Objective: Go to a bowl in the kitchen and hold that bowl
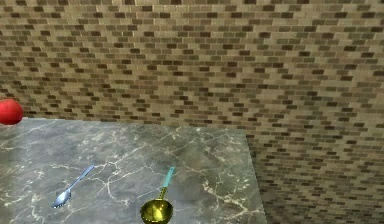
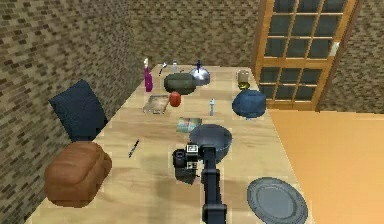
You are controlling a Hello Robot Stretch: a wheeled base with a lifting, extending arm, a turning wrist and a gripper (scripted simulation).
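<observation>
Tool (image 2: 185,163): hangs over the surface (image 2: 140,190), placed to take the dark bowl (image 2: 214,136) seemingly just beyond it; whether it holds anything cannot be told.

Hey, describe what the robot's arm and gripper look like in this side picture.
The arm is a dark, square-sided bar. At its far end sit two small white squares with black marks, and left of them the gripper, a dark body with two thin fingers.
</observation>
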